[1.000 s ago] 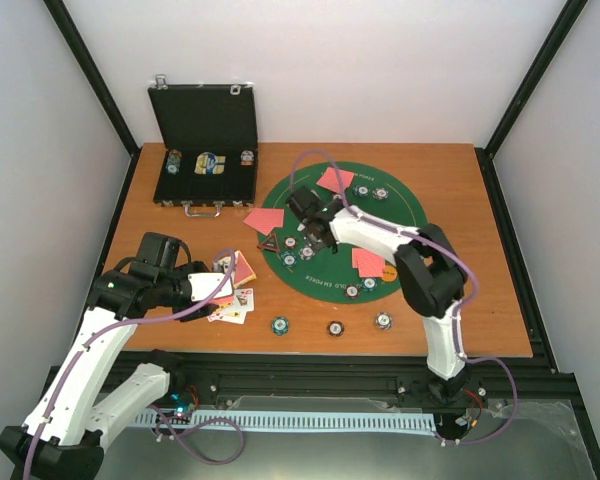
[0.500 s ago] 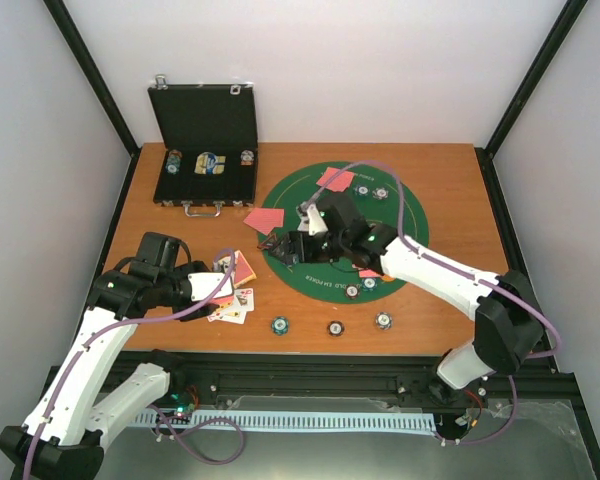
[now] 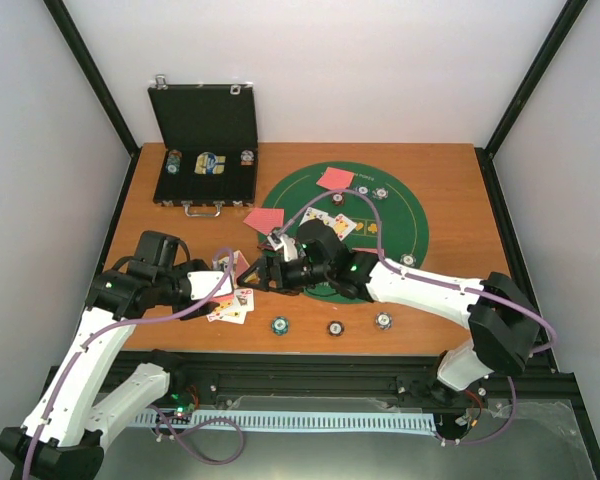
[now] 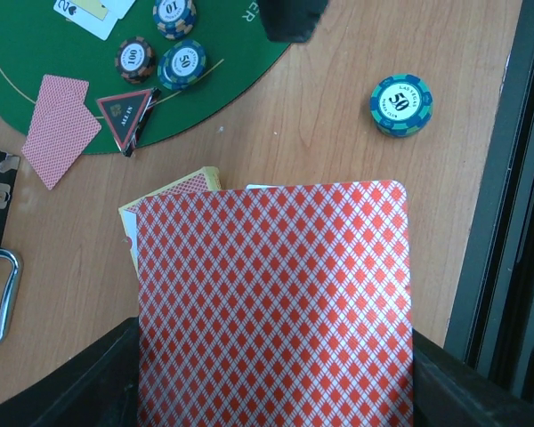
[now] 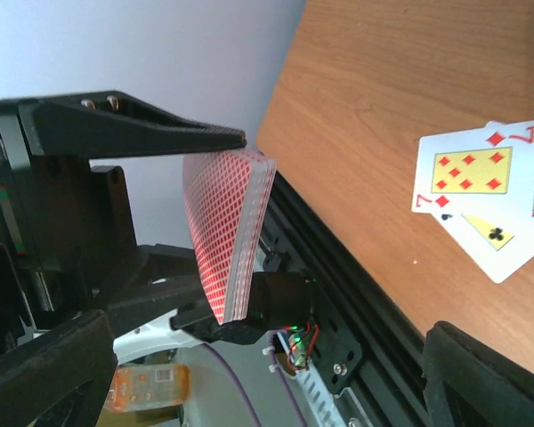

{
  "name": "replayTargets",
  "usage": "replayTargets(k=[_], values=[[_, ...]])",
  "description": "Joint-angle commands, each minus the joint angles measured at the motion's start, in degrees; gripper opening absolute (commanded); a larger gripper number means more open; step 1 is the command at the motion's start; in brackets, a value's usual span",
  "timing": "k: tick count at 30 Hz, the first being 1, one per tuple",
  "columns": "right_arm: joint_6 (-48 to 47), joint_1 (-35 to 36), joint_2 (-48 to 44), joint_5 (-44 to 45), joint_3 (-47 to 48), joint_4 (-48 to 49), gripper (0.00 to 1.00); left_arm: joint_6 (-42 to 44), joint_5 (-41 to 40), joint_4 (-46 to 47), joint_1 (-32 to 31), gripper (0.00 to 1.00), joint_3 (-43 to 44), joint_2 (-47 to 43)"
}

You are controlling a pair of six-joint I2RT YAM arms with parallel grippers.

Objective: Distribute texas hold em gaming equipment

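Note:
My left gripper (image 3: 223,272) is shut on a deck of red-backed playing cards (image 4: 271,302), held above the table's front left. My right gripper (image 3: 264,272) is open just right of that deck. In the right wrist view the deck (image 5: 231,231) stands edge-on, ahead of the wide-apart fingers (image 5: 44,374). A black red-edged triangle marker (image 4: 126,114) lies at the green mat's edge beside striped chips (image 4: 182,64). A blue chip marked 50 (image 4: 400,104) sits on the wood. Face-up cards (image 3: 232,305) lie under the deck.
The round green mat (image 3: 400,200) carries face-up cards (image 3: 330,222), a red-backed card (image 3: 335,178) and chips (image 3: 380,193). An open black case (image 3: 205,150) stands at the back left. Three chips (image 3: 335,327) line the front edge. Another red-backed card (image 3: 263,220) lies beside the mat.
My right arm has swung left off the mat to the deck in my left gripper, uncovering the face-up cards on the mat. The left arm has not moved.

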Motion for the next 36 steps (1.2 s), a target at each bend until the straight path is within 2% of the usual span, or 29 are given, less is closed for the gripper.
replayTargets(k=[1, 19, 29, 36], values=[[3.6, 2.4, 1.5, -0.8, -0.5, 5.9, 0.93, 0.5, 1.2, -0.3, -0.2, 0.37, 2.7, -0.1], [11.5, 5.9, 12.5, -3.1, 5.0, 18.8, 0.91, 0.7, 1.4, -0.7, -0.2, 0.37, 3.1, -0.1], [13.3, 6.4, 17.9, -3.9, 7.6, 20.1, 0.87, 0.7, 1.0, -0.8, -0.2, 0.37, 3.0, -0.4], [13.3, 6.2, 17.6, -3.6, 5.2, 19.6, 0.82, 0.9, 1.1, -0.7, -0.2, 0.37, 2.9, -0.3]])
